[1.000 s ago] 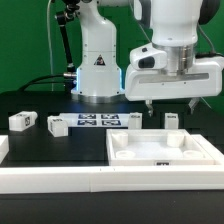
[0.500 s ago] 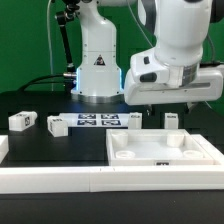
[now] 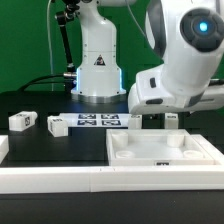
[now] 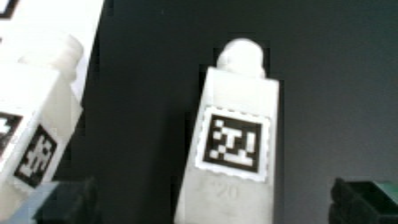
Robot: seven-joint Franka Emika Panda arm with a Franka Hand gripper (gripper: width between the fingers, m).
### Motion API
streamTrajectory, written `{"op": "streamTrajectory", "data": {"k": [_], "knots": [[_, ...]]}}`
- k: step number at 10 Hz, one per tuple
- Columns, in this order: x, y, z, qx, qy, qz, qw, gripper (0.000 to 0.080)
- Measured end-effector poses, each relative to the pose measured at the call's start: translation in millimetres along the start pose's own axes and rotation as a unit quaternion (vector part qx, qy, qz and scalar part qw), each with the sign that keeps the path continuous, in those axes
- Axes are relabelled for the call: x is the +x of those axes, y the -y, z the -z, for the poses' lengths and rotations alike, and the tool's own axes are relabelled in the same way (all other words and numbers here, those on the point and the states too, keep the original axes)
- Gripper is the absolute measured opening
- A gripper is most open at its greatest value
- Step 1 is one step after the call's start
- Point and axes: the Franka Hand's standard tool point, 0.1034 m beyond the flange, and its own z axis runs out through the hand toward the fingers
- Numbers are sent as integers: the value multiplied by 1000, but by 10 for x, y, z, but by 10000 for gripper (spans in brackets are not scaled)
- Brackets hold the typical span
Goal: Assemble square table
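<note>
**Fingers wide over a leg, nothing held**

Table top (image 3: 190, 160) sits rim-up on the black counter (image 3: 60, 148), toward the exterior view's right, close to the white front rail (image 3: 50, 180). Four legs lie loose behind it. First leg (image 3: 22, 121) and second leg (image 3: 57, 125) are to the exterior view's left of the marker board (image 3: 98, 121). Third leg (image 3: 136, 121) is just beside the board's other end. Fourth leg (image 3: 172, 119) is further right, behind the top. Arm (image 3: 185, 70) leans over these last two.

Wrist view: fingers (image 4: 365, 200) spread fully, dark tips either side of a tagged leg (image 4: 235, 135) lying on the counter, no contact seen. Nothing gripped. A neighbouring leg (image 4: 39, 120) lies alongside, apart. Cannot tell which of the four these are.
</note>
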Motion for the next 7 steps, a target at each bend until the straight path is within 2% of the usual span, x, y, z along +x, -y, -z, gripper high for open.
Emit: {"op": "streamTrajectory", "data": {"k": [4,7], "knots": [[65,23,-52,0,6,1,1000,649],[76,49,-160,-5,15,-10,1000,649]]}}
